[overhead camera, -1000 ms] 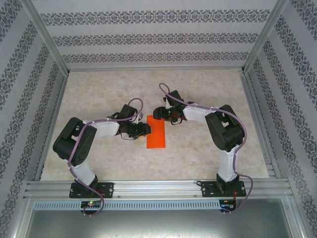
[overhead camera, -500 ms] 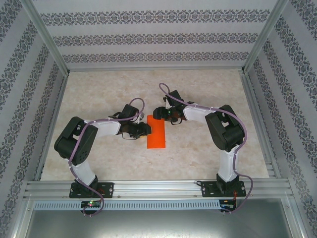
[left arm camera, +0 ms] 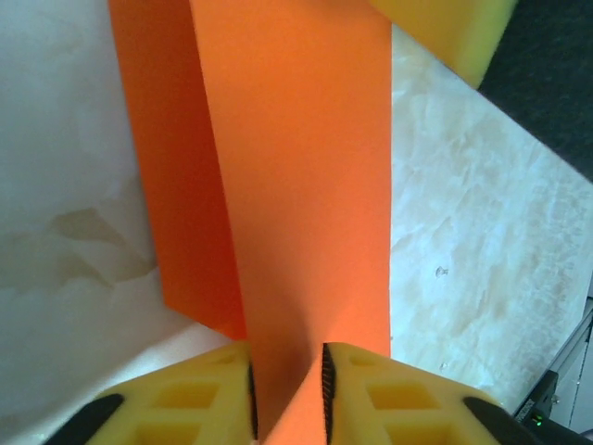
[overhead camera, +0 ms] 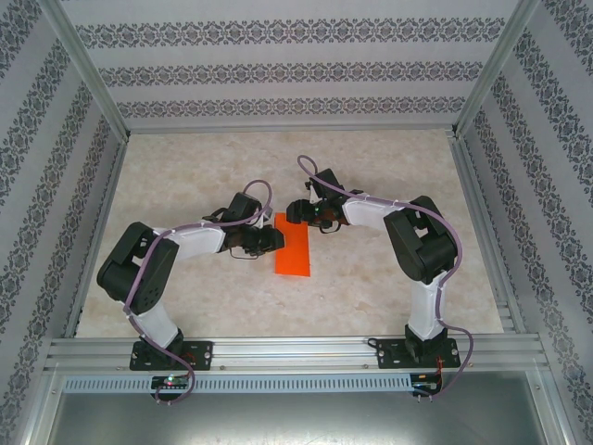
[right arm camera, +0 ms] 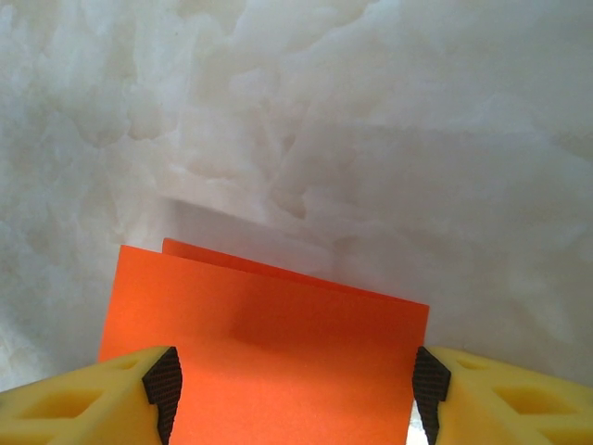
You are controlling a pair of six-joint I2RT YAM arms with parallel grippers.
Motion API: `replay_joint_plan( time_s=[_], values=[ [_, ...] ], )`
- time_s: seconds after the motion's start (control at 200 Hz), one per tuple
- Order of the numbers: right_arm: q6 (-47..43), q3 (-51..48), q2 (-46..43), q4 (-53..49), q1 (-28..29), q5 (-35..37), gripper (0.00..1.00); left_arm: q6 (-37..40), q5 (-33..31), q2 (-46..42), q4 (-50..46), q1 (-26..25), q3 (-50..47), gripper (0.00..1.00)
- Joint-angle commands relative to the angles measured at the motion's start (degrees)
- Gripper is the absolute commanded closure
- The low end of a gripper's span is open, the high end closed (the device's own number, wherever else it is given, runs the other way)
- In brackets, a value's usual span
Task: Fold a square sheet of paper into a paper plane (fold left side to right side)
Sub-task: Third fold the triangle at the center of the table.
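The square sheet of paper [overhead camera: 295, 252], bright orange, lies folded into a narrow upright strip at the table's middle. My left gripper [overhead camera: 271, 241] is at the strip's left edge. In the left wrist view the paper [left arm camera: 296, 185] rises from the table and runs between the yellow fingers [left arm camera: 384, 394], filling the narrow gap of the left gripper [left arm camera: 287, 394]. My right gripper [overhead camera: 298, 212] sits over the strip's far end. In the right wrist view the right gripper [right arm camera: 295, 399] is open, with one pad at each side edge of the flat paper [right arm camera: 278, 343].
The marble-patterned table top [overhead camera: 389, 167] surrounds the paper on all sides. Patterned walls and aluminium rails [overhead camera: 278, 348] bound it. A yellow finger of the right gripper [left arm camera: 445, 28] shows beyond the paper's far end in the left wrist view.
The left gripper's jaws have narrowed around the paper's edge and the left arm has crept slightly rightward. The right arm and the strip look unmoved.
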Motion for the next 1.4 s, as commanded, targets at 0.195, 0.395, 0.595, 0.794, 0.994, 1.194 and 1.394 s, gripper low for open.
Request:
replay_joint_plan(
  time_s=[0.195,0.395,0.595,0.794,0.994,1.194,1.394],
  values=[
    [-6.7,-7.1,-10.5,4.8,-0.6,6.5,0.16,-2.0,-0.9,-1.5,-1.9,-0.7,-0.9,0.92],
    [-15.2,-21.3,-28.0,10.0,1.2,12.2,0.12,-6.5,-0.7,-2.1,-1.5,-0.8,-1.4,0.98],
    [-23.4,-35.7,-40.6,16.2,12.0,19.9,0.11,-9.3,0.7,-1.9,-2.4,-0.8,-0.4,1.00],
    [-31.7,-44.5,-44.2,25.6,26.2,26.5,0.12,-9.4,1.0,-2.4,-2.9,-0.8,-0.1,1.00],
    [-42.8,-44.3,-37.0,31.5,36.6,34.7,0.12,-7.7,0.4,-2.5,-5.3,-0.8,1.0,1.00],
    [-47.9,-38.9,-24.3,36.5,39.1,42.5,0.14,-7.5,0.6,-2.5,-5.2,-0.8,1.1,1.00],
    [-48.8,-34.7,-18.5,39.3,39.1,44.5,0.22,-7.1,0.8,-2.4,-5.8,-0.8,1.5,1.00]
  ],
)
